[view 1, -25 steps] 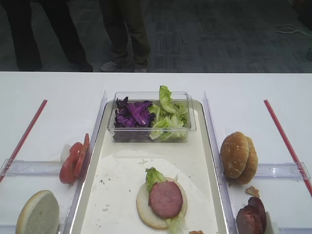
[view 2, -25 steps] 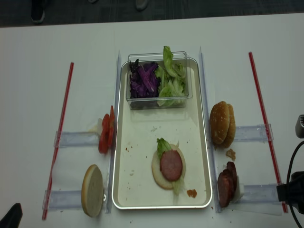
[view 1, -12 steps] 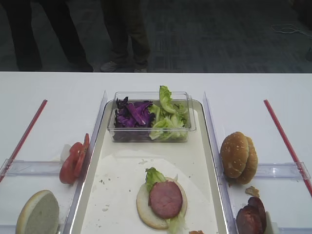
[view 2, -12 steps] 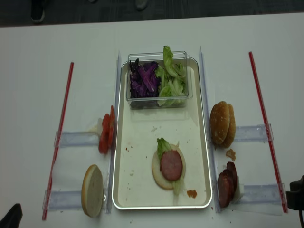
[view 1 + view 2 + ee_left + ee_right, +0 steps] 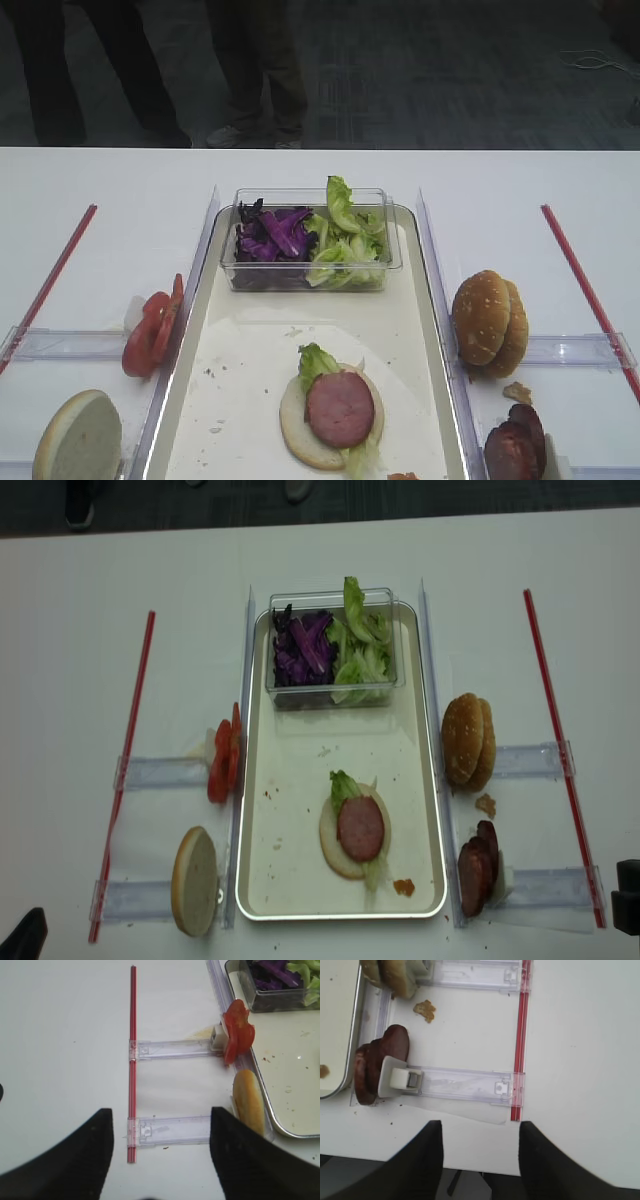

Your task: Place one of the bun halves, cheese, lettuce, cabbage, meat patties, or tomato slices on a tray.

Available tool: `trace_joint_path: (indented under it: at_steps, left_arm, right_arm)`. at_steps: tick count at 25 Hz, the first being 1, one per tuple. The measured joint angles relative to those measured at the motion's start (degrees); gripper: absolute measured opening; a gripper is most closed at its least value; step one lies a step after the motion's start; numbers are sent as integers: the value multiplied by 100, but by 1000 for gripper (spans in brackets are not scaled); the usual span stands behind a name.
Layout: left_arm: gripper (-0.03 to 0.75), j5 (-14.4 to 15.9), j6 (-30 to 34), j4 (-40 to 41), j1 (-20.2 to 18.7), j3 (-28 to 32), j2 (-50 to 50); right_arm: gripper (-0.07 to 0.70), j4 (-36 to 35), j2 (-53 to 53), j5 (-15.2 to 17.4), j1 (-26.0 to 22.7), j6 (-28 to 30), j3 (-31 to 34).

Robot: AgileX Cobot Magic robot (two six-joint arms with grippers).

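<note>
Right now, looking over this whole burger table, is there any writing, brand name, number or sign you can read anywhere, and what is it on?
None: no readable text in any view.
The tray: no markings.
The clear tub of lettuce and cabbage: no label.
The clear side holders and red strips: plain, nothing printed that I can make out.

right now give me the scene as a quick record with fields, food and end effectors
tray: long cream metal tray, clear plastic tub at far end
stack: pink meat patty on green lettuce leaf on pale bun half
left side: red tomato slices
right side: seeded bun domes
left end effector: open, empty
right end effector: open, empty
</note>
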State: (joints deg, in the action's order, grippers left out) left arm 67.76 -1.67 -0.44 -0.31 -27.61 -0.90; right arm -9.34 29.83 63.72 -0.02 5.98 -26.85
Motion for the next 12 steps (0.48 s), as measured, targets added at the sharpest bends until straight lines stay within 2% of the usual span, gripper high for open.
trace_joint_path:
  at_steps: [12]
  left_arm:
    - [400,0,0,0,0,0,0]
  right_arm:
    - [399,0,-415,12,0,44,13]
